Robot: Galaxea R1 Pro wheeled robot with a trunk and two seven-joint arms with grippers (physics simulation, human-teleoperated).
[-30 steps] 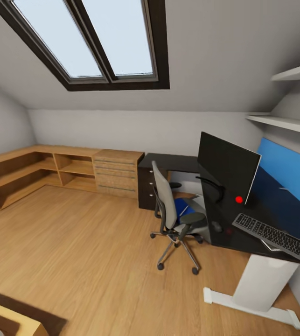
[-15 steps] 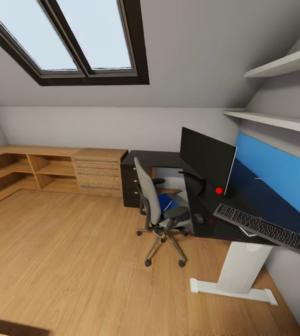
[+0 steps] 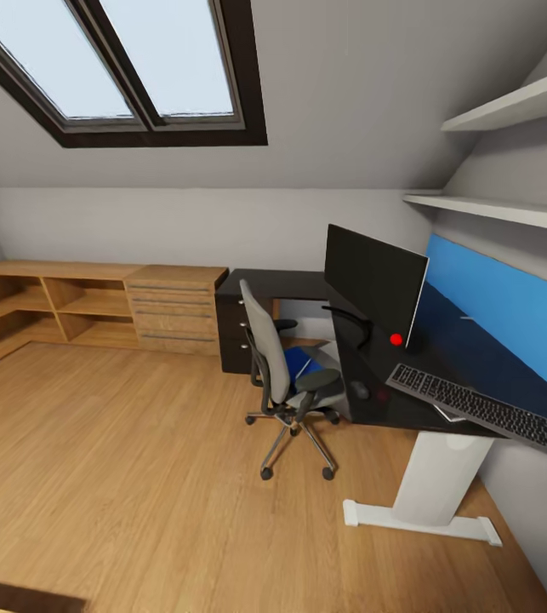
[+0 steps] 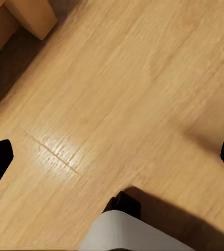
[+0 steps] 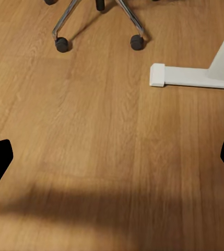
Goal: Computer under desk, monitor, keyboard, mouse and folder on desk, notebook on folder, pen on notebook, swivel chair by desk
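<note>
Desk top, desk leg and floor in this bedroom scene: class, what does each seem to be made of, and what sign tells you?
The desk top looks like glossy black laminate or lacquered board: it mirrors the blue wall panel. The desk leg seems white painted metal, smooth and matte, though plastic is possible. The floor appears to be varnished light wood planks: grain lines and a soft sheen show.

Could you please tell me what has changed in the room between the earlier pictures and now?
Only the camera has moved: the head view has swung to the right, so the whole room slides left in the picture. The swivel chair stays at the desk with the folder on its seat; the monitor, keyboard and mouse lie as before. Nothing was grasped or released.
</note>
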